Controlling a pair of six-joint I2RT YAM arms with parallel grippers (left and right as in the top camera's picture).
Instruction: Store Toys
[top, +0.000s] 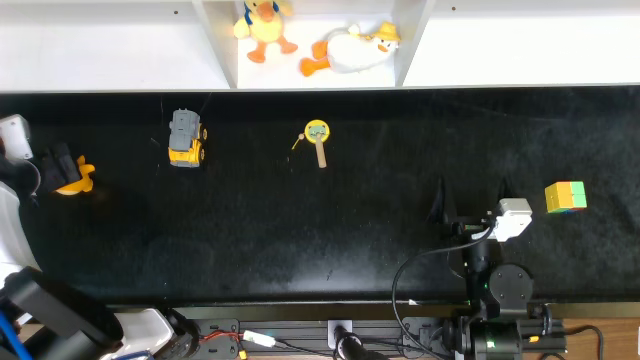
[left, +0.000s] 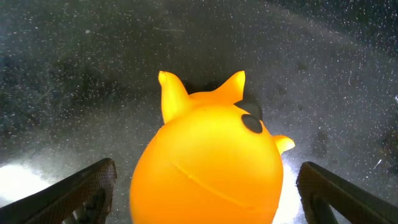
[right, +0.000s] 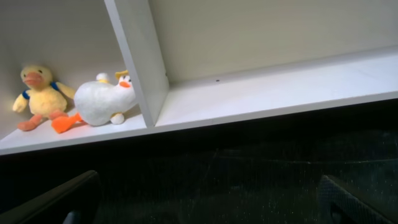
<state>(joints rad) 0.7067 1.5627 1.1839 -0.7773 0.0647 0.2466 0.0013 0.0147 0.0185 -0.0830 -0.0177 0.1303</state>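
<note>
**On the black worktop: left gripper straddles an orange toy, four toys lie out, two sit on the shelf**

At the far left of the black tabletop (top: 300, 240), the left gripper (top: 62, 165) is down low over a small orange toy (top: 77, 181). From its own wrist camera the left gripper (left: 206, 173) stands spread wide. One dark finger is on each side of the orange toy (left: 205, 168), and a sliver of table shows between each finger and the toy, so nothing is clamped. The toy is round-bodied with two pointed ears and a dark spot, and it rests on the tabletop.

To the right of it, well apart, a grey and yellow toy truck (top: 186, 137) stands on the table. Farther right, near the middle, lies a round yellow-green paddle toy (top: 317, 140) with a wooden handle.

Behind these, in the middle bay of the white shelf (top: 120, 60), a yellow duck (top: 263, 25) sits beside a white plush bird (top: 355, 48) that lies on its side with orange feet. The right wrist camera shows the same pair close together, the yellow duck (right: 40, 93) and the white plush bird (right: 106, 102), which is up against the bay's divider.

On the right half, the right gripper (top: 470, 200) hangs near its base with its fingers apart and nothing in its grip. Its wrist camera shows the right gripper (right: 208, 179) facing the shelf. A coloured cube (top: 565, 196) sits on the table just to the right of it, apart from it.
</note>
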